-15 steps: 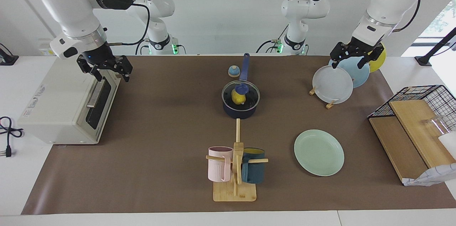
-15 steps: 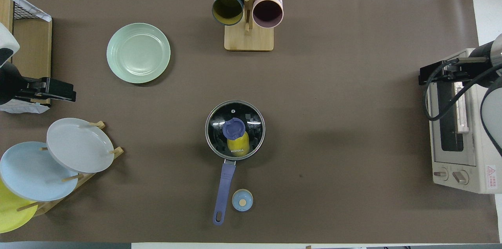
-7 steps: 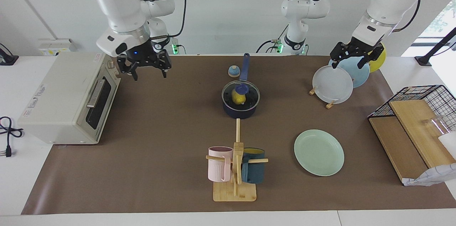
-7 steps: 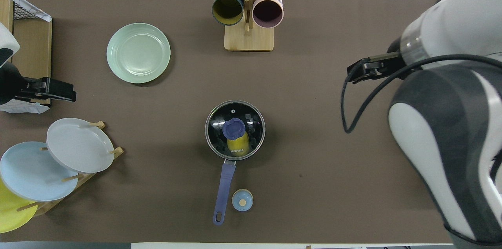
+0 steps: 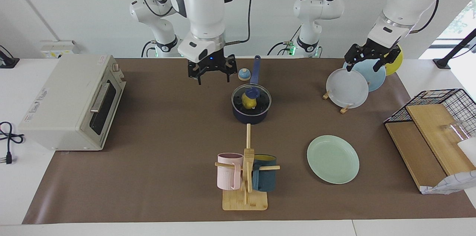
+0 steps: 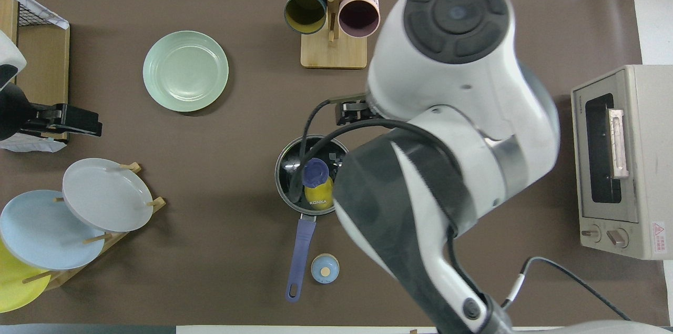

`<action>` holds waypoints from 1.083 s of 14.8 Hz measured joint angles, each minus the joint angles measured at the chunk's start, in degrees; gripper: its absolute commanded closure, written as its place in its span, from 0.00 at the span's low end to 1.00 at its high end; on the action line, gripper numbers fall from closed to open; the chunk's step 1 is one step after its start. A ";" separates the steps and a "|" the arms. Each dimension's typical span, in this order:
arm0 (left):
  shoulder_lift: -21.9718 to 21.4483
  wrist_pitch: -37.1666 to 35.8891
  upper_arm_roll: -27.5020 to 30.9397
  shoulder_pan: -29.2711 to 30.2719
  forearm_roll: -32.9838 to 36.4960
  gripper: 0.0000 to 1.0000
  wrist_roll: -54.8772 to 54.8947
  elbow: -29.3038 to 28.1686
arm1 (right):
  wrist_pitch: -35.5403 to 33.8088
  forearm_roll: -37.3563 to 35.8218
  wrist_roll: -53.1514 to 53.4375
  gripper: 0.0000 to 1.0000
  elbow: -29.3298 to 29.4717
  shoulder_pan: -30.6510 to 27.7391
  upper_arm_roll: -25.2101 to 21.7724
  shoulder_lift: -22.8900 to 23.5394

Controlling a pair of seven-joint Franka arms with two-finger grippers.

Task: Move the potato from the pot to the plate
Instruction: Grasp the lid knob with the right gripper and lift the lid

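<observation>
Near the middle of the brown-covered tabletop (image 5: 156,176) stood one dark navy round saucepan (image 5: 251,114) with a long blue straight handle pointing toward the robots, and one round glass lid with a blue knob (image 5: 251,96) sat on it. Through the glass showed one small, bright yellow, lumpy oval potato (image 5: 246,100), lying inside the saucepan under the knob. One pale mint-green round plate with a ridged rim (image 5: 333,159) lay flat, farther from the robots than the saucepan and toward the left arm's end of the tabletop.

Three plates, one grey, one light blue and one yellow, stood upright in a wooden rack (image 5: 349,86). Two mugs, one pink (image 5: 228,171) and one dark teal (image 5: 264,177), hung on one wooden mug tree. One small blue round timer-like object (image 5: 243,74) sat beside the saucepan's handle. One cream toaster oven (image 5: 70,102) stood at the right arm's end.

The right end effector (image 5: 211,76) hung in the air over bare tabletop beside the saucepan, fingers spread apart and holding nothing. The left end effector (image 5: 366,61) hung over the upright plates, fingers likewise parted and empty.
</observation>
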 measured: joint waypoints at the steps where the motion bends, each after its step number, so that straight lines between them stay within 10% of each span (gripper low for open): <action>1: 0.00 0.00 0.00 0.00 0.00 0.00 0.00 0.00 | 1.91 -0.01 2.98 0.00 0.72 2.06 0.05 1.53; 8: 0.00 0.00 0.00 0.00 0.00 0.00 0.00 0.00 | 10.06 -1.62 8.63 0.00 0.56 8.98 0.10 7.28; 16: 0.00 0.00 0.00 0.00 0.00 0.00 0.00 0.00 | 21.19 -1.77 8.63 0.00 -13.04 10.60 0.09 5.58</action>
